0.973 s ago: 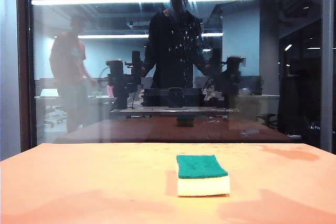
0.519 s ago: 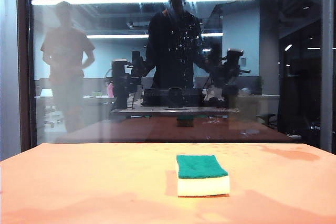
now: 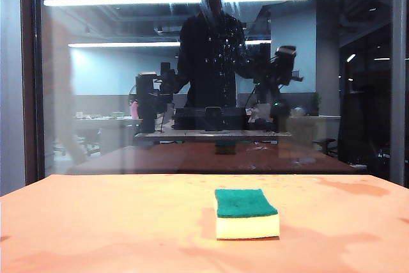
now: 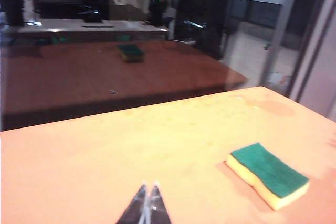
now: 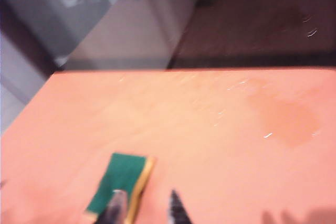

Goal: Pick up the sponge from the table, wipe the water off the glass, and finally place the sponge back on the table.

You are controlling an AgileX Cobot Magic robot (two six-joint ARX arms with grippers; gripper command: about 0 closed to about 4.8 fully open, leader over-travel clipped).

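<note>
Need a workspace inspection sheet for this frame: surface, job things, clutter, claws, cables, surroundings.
Surface: orange table, bare, with a faint damp-looking patch near the glass.
Job's things: sponge flat on the table, green side up, untouched; water speckled on the glass.
Clutter: nothing seen.
Claws: left claw above the table, tips together, holding nothing; right claw high above the table, away from the sponge, tips apart, holding nothing.
Cables: nothing seen.
Surroundings: the glass mirrors ceiling lights, a standing person and the robot's arms.
</note>
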